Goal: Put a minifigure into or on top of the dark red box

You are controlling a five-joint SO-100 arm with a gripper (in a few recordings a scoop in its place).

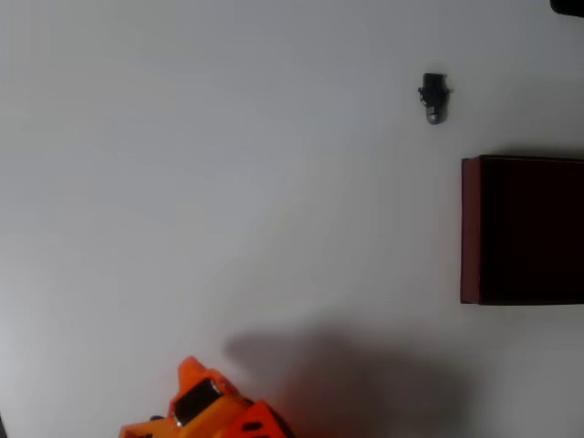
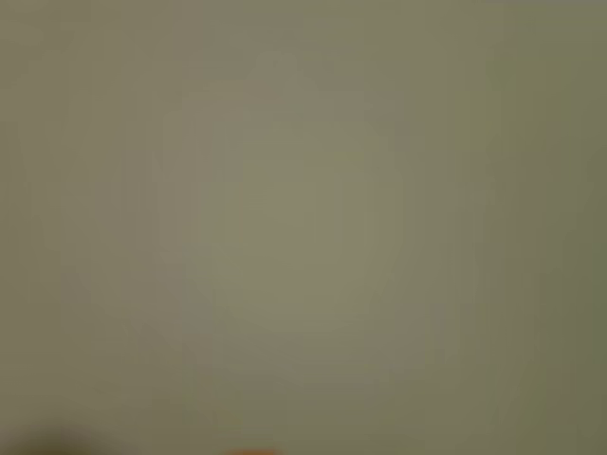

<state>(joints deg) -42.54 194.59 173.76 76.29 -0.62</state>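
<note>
- Overhead view puts the minifigure [image 1: 433,98] lying on the pale surface [image 1: 228,182], toward the upper right, with nothing touching it.
- Its rounded grey head points toward the lower edge of that view and its dark body toward the top; finer detail is too small to make out.
- The dark red box [image 1: 470,228] sits at the right edge of the same view, cut off by the frame, with one thin maroon wall facing left and a near-black inside.
- The minifigure lies apart from the box, off its upper-left corner, with a strip of bare surface between them; nothing is visible in the part of the box that shows, though its interior is too dark to be sure.
- The orange arm [image 1: 210,411] shows at the bottom edge, left of centre, well apart from both the minifigure and the box, and it casts a broad soft shadow to its right.
- Whether the hand is spread or pressed together cannot be told: the overhead view shows an orange and black part of the arm but no fingers clearly.
- Wrist view gives a blurred, greenish-grey field, probably the bare surface out of focus, with a faint dark smudge and a hint of orange at the bottom edge.
- As a judgement, the task is at its very start: no reach toward the minifigure, no grasp and no placement has been made.
- Left to do, by that reading: bring the arm across to the minifigure, pick it up, carry it the short way to the box, and set it in or on top.
</note>
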